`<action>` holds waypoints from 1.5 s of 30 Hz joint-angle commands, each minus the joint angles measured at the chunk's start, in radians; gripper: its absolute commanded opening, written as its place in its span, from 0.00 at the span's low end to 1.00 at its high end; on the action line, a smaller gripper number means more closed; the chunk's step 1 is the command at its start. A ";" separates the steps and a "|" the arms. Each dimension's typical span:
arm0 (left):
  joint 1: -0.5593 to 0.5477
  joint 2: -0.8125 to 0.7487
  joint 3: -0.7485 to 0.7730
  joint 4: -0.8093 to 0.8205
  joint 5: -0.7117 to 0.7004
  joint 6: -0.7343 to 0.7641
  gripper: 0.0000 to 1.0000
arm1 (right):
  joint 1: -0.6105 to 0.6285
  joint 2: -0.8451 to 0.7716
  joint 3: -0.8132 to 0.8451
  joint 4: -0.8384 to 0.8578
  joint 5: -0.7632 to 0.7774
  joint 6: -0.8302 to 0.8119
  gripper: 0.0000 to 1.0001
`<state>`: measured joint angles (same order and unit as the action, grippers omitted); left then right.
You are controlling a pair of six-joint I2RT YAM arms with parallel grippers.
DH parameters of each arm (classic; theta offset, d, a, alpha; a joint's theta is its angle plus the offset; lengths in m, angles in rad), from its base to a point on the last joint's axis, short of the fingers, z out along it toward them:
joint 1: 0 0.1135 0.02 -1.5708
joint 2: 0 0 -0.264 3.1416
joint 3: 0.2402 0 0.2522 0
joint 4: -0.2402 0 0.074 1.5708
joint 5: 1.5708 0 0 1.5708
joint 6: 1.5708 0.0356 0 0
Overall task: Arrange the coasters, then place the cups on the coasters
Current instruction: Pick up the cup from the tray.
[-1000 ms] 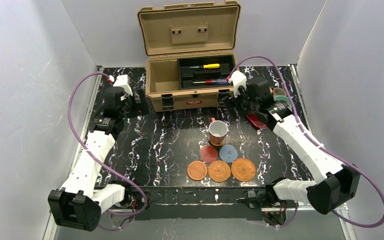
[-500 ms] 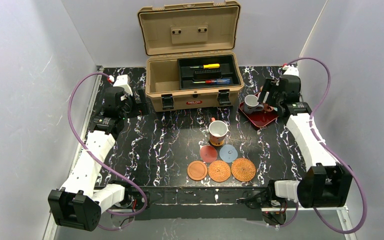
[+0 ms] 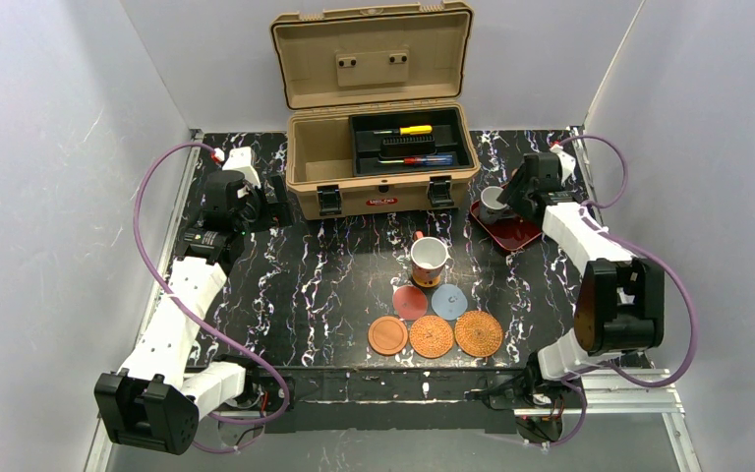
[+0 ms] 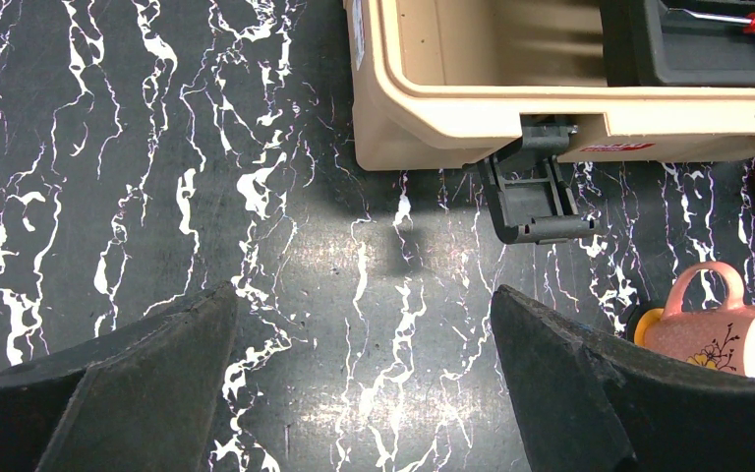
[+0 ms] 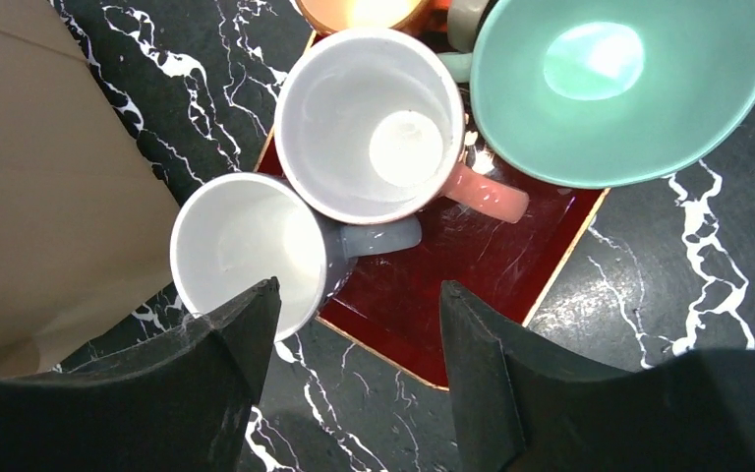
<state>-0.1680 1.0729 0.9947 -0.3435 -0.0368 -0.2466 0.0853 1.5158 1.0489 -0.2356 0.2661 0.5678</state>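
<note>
Five coasters lying grouped, awaiting cups; right gripper hovering above tray, jaws parted, empty – probably lining up grey cup. Left gripper idling aside – jaws wide.

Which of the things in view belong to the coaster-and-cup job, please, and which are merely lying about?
Job: pinkish-red coaster, blue-grey coaster, smooth brown coaster, woven coaster, second woven coaster, centre mug, grey-handled cup, pink-handled mug, teal cup.
Lying about: open tan toolbox, its screwdrivers, dark red tray.

Cups look glossy ceramic, the tray shiny, two coasters woven.
</note>
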 commanded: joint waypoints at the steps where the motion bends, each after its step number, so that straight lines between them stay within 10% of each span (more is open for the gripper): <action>1: -0.007 -0.011 -0.001 0.000 0.005 0.000 0.99 | 0.049 0.016 0.042 0.038 0.123 0.072 0.69; 25: -0.006 -0.007 0.001 -0.002 0.002 0.001 0.99 | 0.102 0.084 -0.022 0.077 0.191 0.088 0.50; 45: -0.007 -0.007 0.001 -0.002 0.000 0.003 0.99 | 0.101 0.016 -0.020 0.077 0.188 0.021 0.04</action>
<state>-0.1680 1.0729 0.9947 -0.3435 -0.0368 -0.2466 0.1848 1.5921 1.0180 -0.1654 0.4225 0.6292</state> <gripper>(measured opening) 0.992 0.106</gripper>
